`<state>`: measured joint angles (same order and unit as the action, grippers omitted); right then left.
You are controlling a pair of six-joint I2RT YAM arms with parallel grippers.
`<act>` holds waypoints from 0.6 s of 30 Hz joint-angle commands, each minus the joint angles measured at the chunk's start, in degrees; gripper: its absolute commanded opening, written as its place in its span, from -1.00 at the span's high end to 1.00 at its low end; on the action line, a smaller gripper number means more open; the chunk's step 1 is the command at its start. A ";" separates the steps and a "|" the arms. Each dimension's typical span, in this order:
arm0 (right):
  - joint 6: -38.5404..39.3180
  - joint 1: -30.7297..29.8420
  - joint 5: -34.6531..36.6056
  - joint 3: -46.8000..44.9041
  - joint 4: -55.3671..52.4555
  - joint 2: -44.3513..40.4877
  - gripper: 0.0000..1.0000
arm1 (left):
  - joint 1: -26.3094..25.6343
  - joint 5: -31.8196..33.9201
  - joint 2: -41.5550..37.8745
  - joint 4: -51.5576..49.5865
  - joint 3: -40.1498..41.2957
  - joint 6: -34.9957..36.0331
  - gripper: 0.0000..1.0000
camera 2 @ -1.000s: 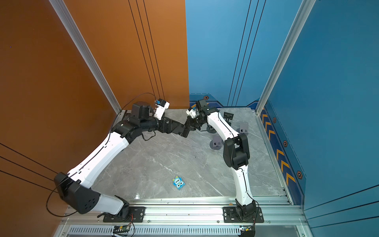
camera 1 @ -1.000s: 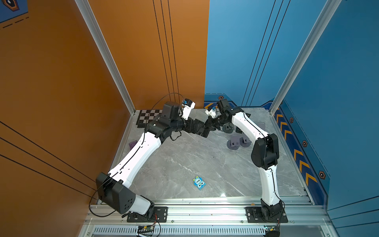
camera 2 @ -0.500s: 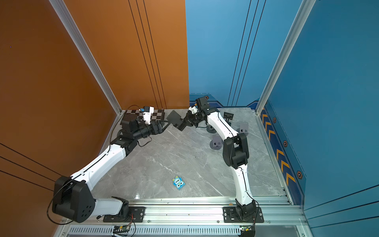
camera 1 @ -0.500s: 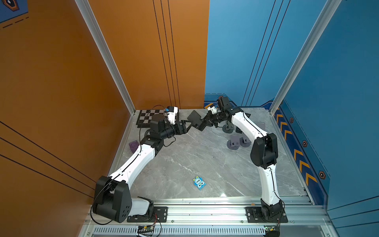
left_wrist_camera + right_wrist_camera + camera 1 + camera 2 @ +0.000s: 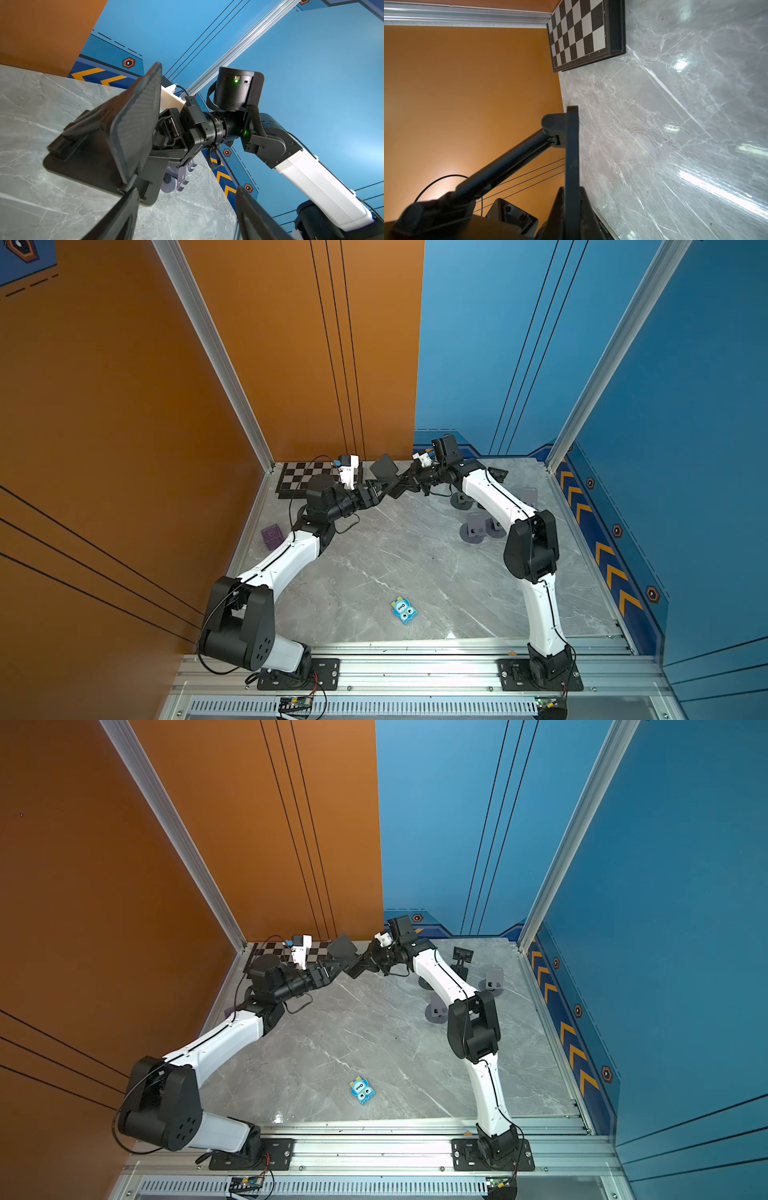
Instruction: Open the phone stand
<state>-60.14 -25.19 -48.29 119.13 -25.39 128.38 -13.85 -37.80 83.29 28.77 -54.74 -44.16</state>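
Black folding phone stand [image 5: 384, 468] partly unfolded: textured plate angled off flat base, slim arm between. Held above far side of grey marble tabletop [image 5: 395, 556], near chessboard [image 5: 303, 477]. Right gripper [image 5: 409, 483] clamped on base edge, arm stretched forward. Left gripper [image 5: 377, 492] level with stand, jaws apart, one fingertip [image 5: 129, 197] beside hinge.

From my end the phone stand [image 5: 133, 128] looks like matt black plastic, with a fine woven texture on its plate. The surface [image 5: 675, 124] is smooth, glossy grey marble-look. The chessboard [image 5: 577, 35] looks satin, and the frame rail [image 5: 467, 16] is brushed metal.
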 commanded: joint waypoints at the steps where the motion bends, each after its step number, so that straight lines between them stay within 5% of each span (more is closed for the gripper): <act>1: -1.69 -0.03 -2.29 -0.70 3.31 -1.76 1.00 | 0.80 -0.56 0.89 3.08 0.60 -0.66 -0.48; 18: -2.18 -1.00 -3.16 -2.76 3.31 -3.73 1.00 | 2.34 -1.39 5.96 7.12 -1.61 -3.63 -0.45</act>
<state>-61.82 -25.39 -49.58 117.01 -24.38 128.35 -11.64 -37.82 88.36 33.58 -54.81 -47.27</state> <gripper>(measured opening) 0.112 0.728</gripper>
